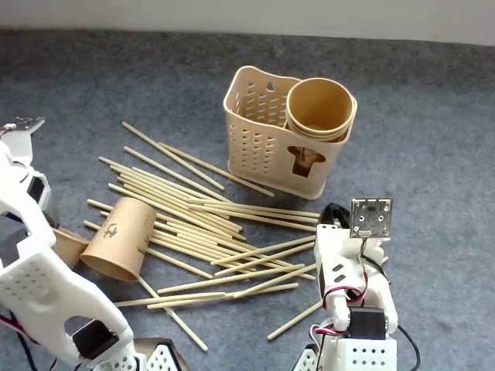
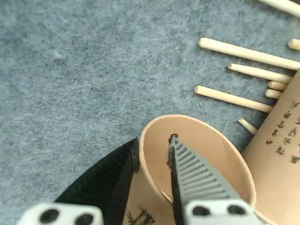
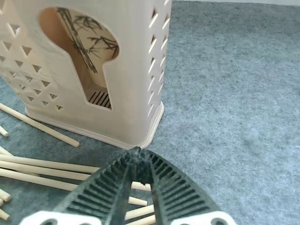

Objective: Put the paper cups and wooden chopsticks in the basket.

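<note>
The left claw (image 2: pixel 154 140) stands narrowly open astride the rim of a paper cup (image 2: pixel 211 150) lying left of the chopsticks (image 1: pixel 193 224), well apart from the basket (image 1: pixel 259 147). Recommended: close gently on the wall to avoid crushing it. The right claw (image 3: pixel 139 153) is closed and empty beside the basket.
</note>
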### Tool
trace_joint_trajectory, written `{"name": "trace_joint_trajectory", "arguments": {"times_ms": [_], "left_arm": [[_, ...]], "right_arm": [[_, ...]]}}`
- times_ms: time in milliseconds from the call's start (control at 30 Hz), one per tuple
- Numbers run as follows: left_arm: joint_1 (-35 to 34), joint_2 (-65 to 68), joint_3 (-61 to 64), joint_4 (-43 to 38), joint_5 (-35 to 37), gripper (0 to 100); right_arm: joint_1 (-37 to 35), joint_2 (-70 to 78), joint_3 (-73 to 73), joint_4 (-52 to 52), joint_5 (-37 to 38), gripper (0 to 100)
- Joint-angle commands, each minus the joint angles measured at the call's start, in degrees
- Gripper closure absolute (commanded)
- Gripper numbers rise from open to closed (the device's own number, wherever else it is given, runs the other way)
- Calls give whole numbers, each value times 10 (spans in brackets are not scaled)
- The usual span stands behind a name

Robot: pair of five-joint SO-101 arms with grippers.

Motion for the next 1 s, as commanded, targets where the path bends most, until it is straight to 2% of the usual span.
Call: {"name": "trace_joint_trajectory", "arguments": {"times_ms": [0,167,300,433,600,767,967], "left_arm": [[-4,-7,-23,24,-27,922],[-1,-8,-27,25,-26,990],[3,-10,-27,28,-25,995],[7,-71,-15,29,-22,995],[40,-201,25,29,39,995],[115,-324,49,28,132,995],[225,-441,19,27,258,995]], "right_arm": [[0,-7,-1,-14,12,991],[0,-7,-1,-14,12,991],[0,-7,-1,-14,12,991],[0,-7,-1,-14,12,991],[1,-7,-2,-14,12,991],[33,-7,-4,-14,11,991],[37,-7,-4,-14,9,991]]}}
